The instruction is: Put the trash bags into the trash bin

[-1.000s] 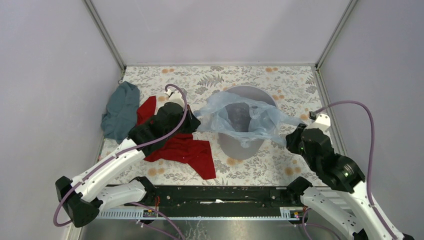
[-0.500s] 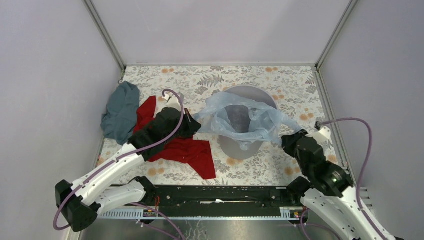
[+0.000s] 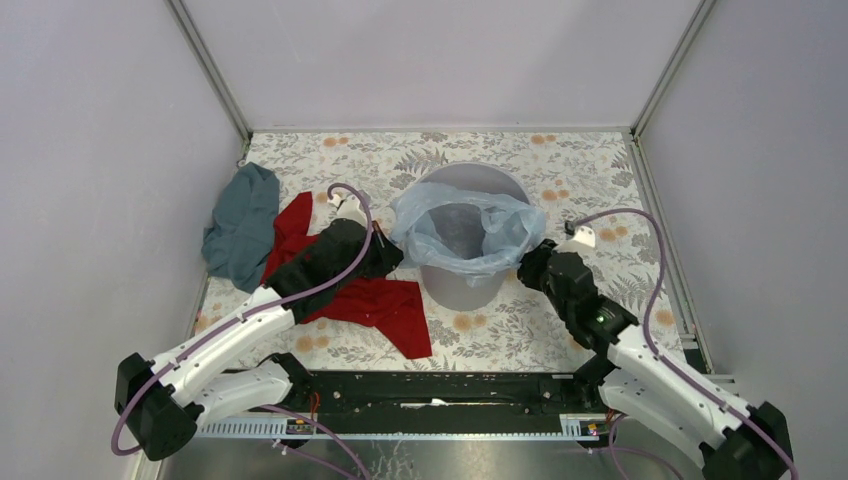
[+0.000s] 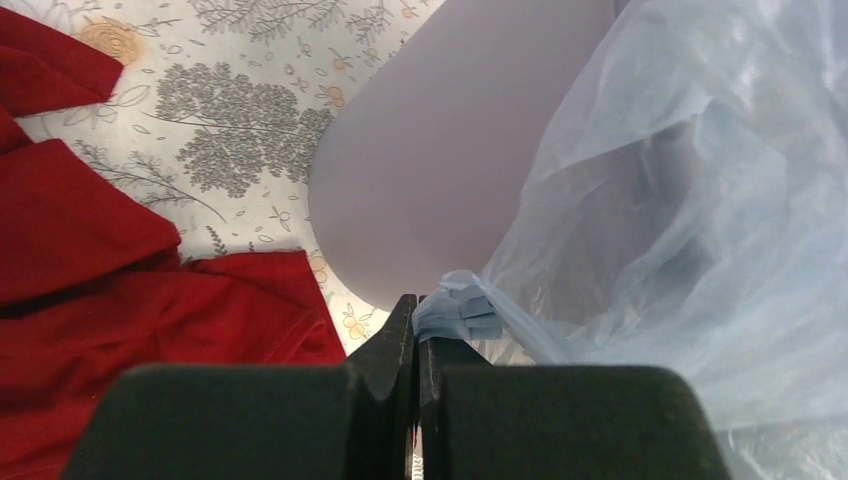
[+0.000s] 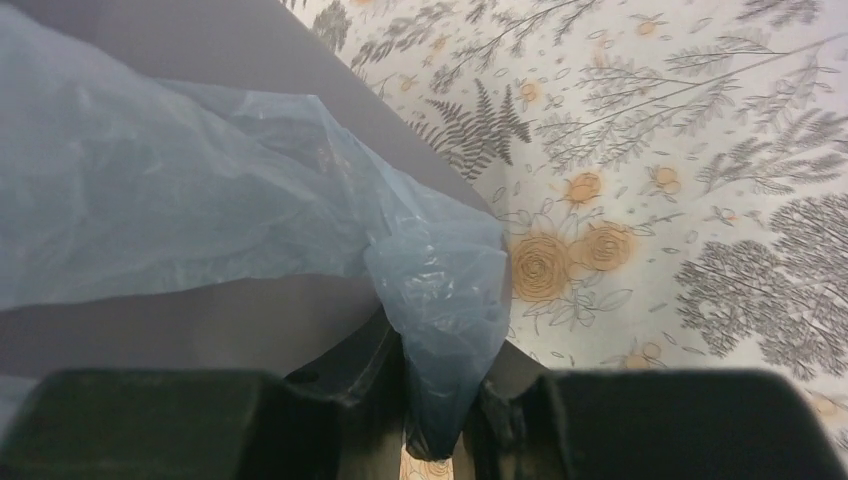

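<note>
bag: the pale blue bag (image 3: 462, 232) lies spread over the mouth of the bin (image 3: 458, 288). Its middle sags inside, its edges lap over the near rim, and the far rim is bare.
left tool: the left tool (image 4: 415, 318) is at the bin's left side, clamped tight on a bunched corner of film.
right tool: the right tool (image 5: 436, 405) is at the bin's right side, closed on a hanging fold. That wad looks looser than the left one.
risk, slip: the film is glossy and thin, so a tug on the right could slide the fold out and let that side drop outside the bin.
risk, tear: the bag is held from both sides, so pulling the tools apart could stretch or split it.
risk, bin: the bin is light and nothing holds it, so a sideways pull on the film could shove or tip it.
risk, cloth: the red cloth (image 3: 372, 300) lies under the left arm, near the bin, and a low sweep could drag it along.
surface: the surface (image 3: 580, 175) has a floral print on white. A grey cloth (image 3: 242, 222) lies at the far left, touching the red one.
room: plain pale walls (image 3: 430, 60) close in the left, far and right sides, with metal strips at the corners.
</note>
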